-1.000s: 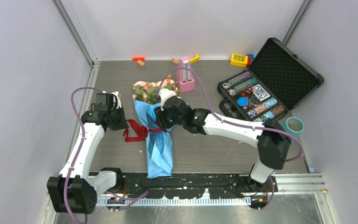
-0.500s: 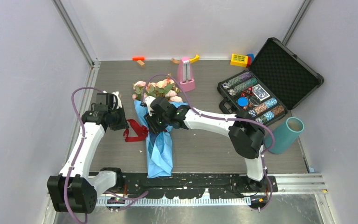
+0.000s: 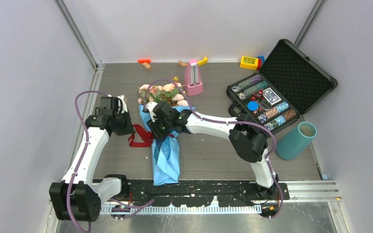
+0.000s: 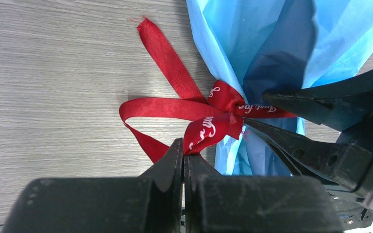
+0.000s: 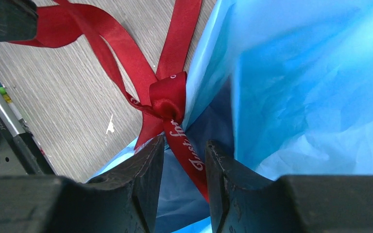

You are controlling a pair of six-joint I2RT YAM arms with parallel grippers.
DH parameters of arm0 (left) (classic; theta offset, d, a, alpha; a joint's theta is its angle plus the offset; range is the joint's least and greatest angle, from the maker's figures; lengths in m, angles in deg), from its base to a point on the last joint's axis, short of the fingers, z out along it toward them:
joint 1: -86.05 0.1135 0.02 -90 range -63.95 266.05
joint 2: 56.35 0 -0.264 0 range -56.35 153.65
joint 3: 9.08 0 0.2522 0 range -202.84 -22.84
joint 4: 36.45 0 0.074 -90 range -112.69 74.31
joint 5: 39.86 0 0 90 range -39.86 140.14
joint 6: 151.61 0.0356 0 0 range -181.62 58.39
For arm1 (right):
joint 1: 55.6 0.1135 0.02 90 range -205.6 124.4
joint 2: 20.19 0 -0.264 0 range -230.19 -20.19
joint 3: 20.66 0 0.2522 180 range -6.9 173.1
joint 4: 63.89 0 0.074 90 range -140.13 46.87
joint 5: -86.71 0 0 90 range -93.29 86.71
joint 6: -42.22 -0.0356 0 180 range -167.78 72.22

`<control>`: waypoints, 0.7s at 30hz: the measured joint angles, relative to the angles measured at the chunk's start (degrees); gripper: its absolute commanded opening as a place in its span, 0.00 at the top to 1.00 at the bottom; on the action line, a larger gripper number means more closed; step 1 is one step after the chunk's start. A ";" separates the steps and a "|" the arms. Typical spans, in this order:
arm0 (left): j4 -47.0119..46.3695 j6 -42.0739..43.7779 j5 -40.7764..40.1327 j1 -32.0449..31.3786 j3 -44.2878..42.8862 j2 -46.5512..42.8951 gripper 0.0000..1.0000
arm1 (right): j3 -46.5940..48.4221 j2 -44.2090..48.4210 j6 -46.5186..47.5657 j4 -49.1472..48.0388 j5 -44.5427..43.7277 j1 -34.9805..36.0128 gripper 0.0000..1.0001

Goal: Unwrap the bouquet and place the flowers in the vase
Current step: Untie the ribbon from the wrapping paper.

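1. Lying flat on the table (image 3: 213,155), left of centre: the bouquet (image 3: 167,155), narrow end toward the arm bases, flowers (image 3: 162,92) at the far end.
2. Wrapped in a blue paper cone (image 4: 252,43) and tied at the waist with a dark red ribbon (image 4: 170,108) bearing white lettering. Knot on the cone's left side, loops and tails spread over the table beside it.
3. Pinches one ribbon tail in the left gripper (image 4: 183,154), jaws fully together, well above the table just left of the cone.
4. Straddles the ribbon band just beside the knot with the right gripper (image 5: 182,162), jaws partway apart, one finger on either side of the band. Cannot tell whether the pads press on it.
5. Reaches in from the right with the right arm, wrist above the cone's waist, near the flowers.
6. Standing well apart from the bouquet, at the table's right edge: the teal vase (image 3: 295,141), open mouth uppermost, just beside an open black case (image 3: 296,73) of poker chips.
7. Just beyond the flowers: a pink metronome-shaped object (image 3: 193,77). Along the far edge, small toy blocks (image 3: 249,62).
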 measured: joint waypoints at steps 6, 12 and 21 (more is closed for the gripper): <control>-0.24 0.00 0.39 0.00 0.07 0.11 0.99 | 0.02 -0.72 0.48 0.00 0.07 0.00 0.90; -0.72 0.00 0.35 0.00 0.07 0.11 0.88 | -0.63 -0.39 0.22 -1.29 -0.15 0.00 1.00; -0.83 0.94 0.24 0.00 0.07 0.09 0.39 | -11.63 10.88 -3.21 -7.28 -5.27 0.04 1.00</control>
